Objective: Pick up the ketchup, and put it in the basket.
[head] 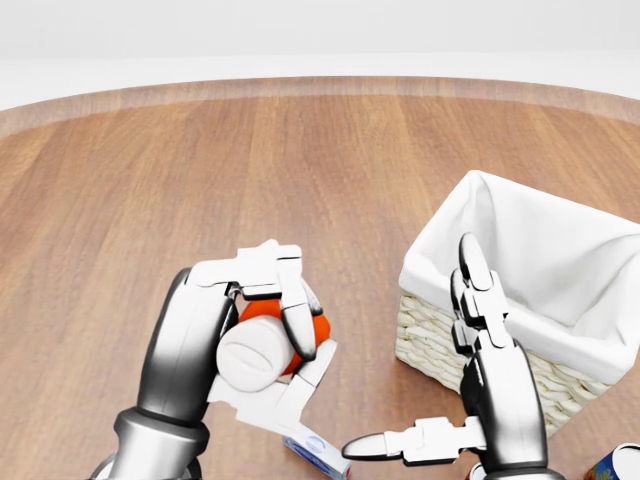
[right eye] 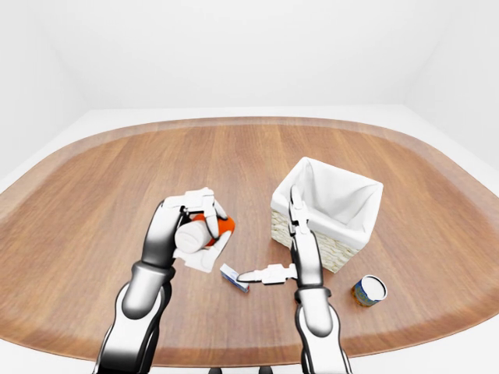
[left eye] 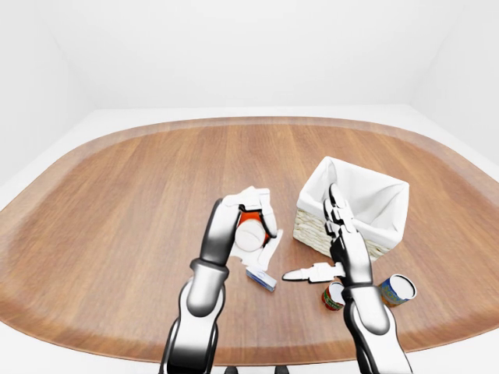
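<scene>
- Small blue-white box (head: 315,452) on table (head: 300,180), bottom edge of head view; not part of task.
- L hand (head: 255,330) fingers wrapped round ketchup (head: 270,340); bottle lifted, white cap toward camera; pick-up done.
- R hand (head: 470,400) fingers spread, holds nothing; just beside basket.
- Basket (head: 530,290), white-lined, at right; ketchup not yet over it; carry across & release remain.

Left hand (right eye: 193,227) grips ketchup (right eye: 204,227) left of basket (right eye: 341,240).
</scene>
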Tool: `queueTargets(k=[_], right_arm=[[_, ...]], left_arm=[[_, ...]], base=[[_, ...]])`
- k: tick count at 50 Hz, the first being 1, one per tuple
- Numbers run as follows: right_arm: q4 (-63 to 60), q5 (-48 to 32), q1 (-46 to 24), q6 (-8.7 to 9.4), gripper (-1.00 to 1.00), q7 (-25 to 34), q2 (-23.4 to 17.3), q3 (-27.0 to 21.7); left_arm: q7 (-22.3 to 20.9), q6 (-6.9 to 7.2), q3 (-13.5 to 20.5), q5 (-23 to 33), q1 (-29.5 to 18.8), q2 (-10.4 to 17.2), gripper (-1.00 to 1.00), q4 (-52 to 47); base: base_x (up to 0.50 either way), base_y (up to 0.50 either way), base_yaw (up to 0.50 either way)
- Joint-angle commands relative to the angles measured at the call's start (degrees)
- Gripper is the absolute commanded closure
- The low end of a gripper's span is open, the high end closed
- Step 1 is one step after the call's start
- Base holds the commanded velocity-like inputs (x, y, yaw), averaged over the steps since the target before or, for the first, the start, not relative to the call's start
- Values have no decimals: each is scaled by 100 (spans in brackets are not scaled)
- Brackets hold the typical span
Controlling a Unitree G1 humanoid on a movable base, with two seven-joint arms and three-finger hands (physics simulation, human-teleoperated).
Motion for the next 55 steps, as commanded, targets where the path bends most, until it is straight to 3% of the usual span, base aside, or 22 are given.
queueTargets(k=[1, 13, 19, 27, 43, 55], right_arm=[[32, 15, 24, -34, -100, -9, -8, 34], [-139, 72, 181, -57, -100, -9, -14, -25], [-14, 121, 202, -182, -100, -9, -25, -91], [7, 141, 186, -182, -100, 12, -7, -160], [76, 195, 178, -255, -100, 56, 15, -246], [94, 196, 146, -235, -100, 75, 21, -273]], left_arm=[[236, 0, -514, -61, 15, -103, 99, -206], [386, 0, -1202, 117, -168, -406, 99, -216], [444, 0, -1469, 170, -210, -526, 99, -147], [527, 0, -1781, 230, -215, -637, 98, -102], [794, 0, -2627, 362, -73, -698, 99, -213], [937, 0, -2864, 289, -15, -694, 99, 29]], base=[[0, 0, 0], [0, 0, 0], [0, 0, 0], [0, 0, 0], [0, 0, 0], [0, 0, 0]])
